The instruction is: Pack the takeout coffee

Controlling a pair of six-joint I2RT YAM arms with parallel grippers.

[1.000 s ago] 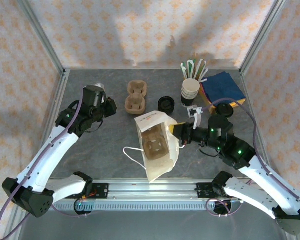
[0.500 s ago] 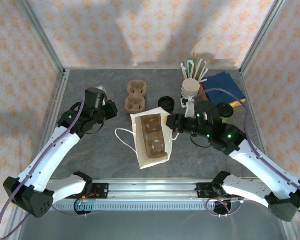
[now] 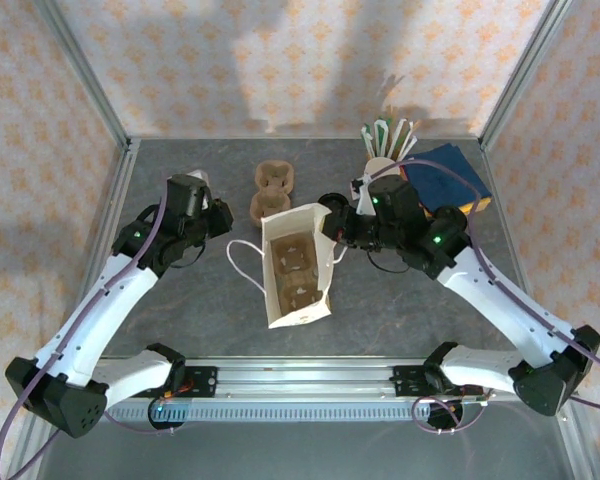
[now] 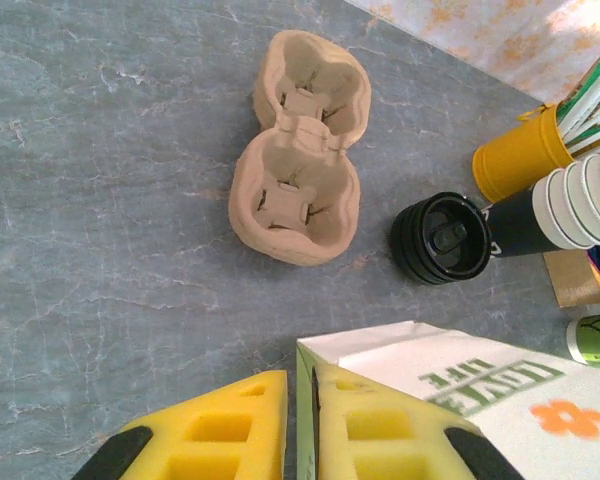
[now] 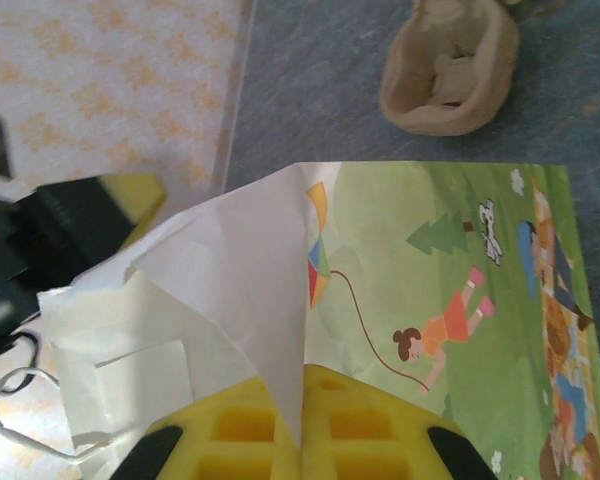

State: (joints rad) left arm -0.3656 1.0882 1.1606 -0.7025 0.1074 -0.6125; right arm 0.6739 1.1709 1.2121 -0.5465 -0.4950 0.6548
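Since a second ago the right arm has carried the bag away from the table's near edge, toward the back and to the left. The right gripper (image 5: 304, 388) is clamped tight on the bag (image 5: 430, 260), with a fold of the white paper wall pinched between its yellow pads at the bag's far right corner. The printed side runs off to the right. From overhead the bag's mouth faces up, and a brown pulp carrier (image 3: 297, 268) sits at the bottom.

The left gripper (image 4: 300, 395) has hardly shifted. It hovers just off the bag's far left corner, its pads drawn almost together with only a thin slit between them and nothing in it.

Beyond the bag's far edge a pile of black lids stands on the table — outside the bag. It sits between a second, loose carrier (image 4: 298, 170) and the stack of cream-rimmed cups (image 4: 580, 195). A yellow holder (image 4: 515, 152) stands behind that stack.
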